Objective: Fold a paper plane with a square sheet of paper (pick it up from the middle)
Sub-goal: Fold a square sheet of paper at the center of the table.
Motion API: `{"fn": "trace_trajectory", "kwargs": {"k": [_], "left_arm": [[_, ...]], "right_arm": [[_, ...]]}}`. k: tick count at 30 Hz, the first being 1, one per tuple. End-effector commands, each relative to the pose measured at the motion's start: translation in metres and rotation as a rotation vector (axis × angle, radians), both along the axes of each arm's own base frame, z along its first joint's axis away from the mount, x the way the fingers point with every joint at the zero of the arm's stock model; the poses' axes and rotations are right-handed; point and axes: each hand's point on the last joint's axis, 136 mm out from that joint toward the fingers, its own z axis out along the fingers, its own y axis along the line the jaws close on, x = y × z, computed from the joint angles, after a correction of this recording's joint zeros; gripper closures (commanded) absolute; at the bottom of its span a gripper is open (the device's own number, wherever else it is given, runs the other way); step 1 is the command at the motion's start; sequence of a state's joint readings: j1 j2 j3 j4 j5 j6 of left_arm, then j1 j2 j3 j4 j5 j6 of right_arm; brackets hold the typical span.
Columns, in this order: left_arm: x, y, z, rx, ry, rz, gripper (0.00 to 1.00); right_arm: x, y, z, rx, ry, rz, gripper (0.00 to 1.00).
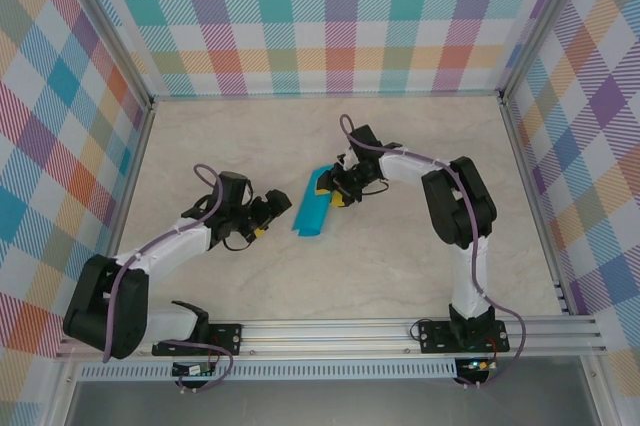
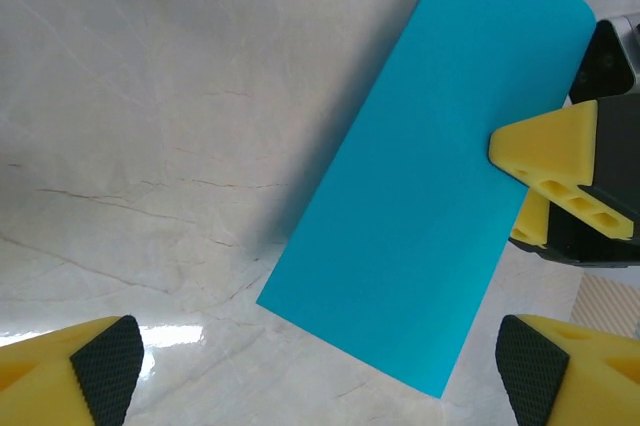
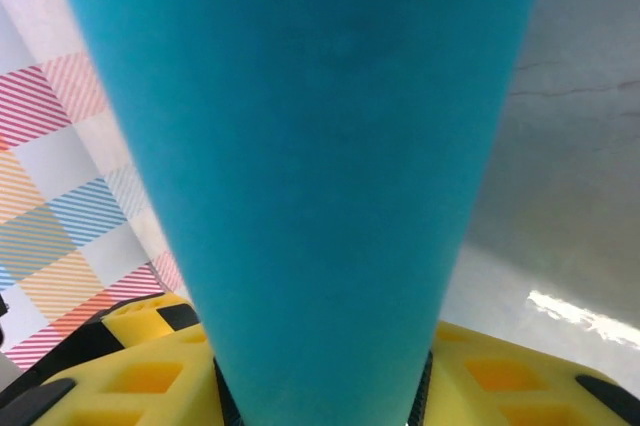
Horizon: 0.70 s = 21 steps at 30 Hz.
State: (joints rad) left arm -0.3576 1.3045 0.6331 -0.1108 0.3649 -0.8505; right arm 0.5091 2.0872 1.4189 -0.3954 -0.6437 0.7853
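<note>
Teal-blue square sheet of paper [image 1: 311, 211] looks doubled over into a long rectangle w/ one rounded end, roughly mid-table. On my left wrist cam it [image 2: 420, 196] throws a dark shadow onto the marble-look table [image 1: 400, 276] along its long side, so it seems raised a bit. Right gripper [image 1: 335, 191] is clamped on the sheet's edge. Its yellow fingers [image 2: 550, 161] pinch the paper from both faces, and on the right wrist cam the sheet [image 3: 320, 146] runs out from between them. Left gripper [image 1: 272, 211] sits just beside the paper on the left-edge side, fingers wide apart, pads [image 2: 105, 366] gripping nothing.
</note>
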Motion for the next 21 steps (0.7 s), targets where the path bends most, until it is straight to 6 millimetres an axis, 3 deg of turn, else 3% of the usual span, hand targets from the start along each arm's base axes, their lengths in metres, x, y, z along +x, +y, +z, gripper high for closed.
{"fn": "trace_trajectory", "kwargs": {"k": [1, 9, 21], "left_arm": [[0.013, -0.018, 0.009, -0.059, -0.034, -0.046, 0.09], [0.034, -0.044, -0.013, -0.044, 0.017, -0.123, 0.14], [0.049, -0.095, -0.024, -0.157, 0.034, -0.259, 0.26]], "right_arm": [[-0.001, -0.003, 0.002, 0.015, -0.025, 0.048, 0.54], [0.002, -0.026, 0.006, 0.006, -0.033, 0.041, 0.39], [0.002, -0.044, 0.002, -0.023, -0.017, -0.002, 0.40]]}}
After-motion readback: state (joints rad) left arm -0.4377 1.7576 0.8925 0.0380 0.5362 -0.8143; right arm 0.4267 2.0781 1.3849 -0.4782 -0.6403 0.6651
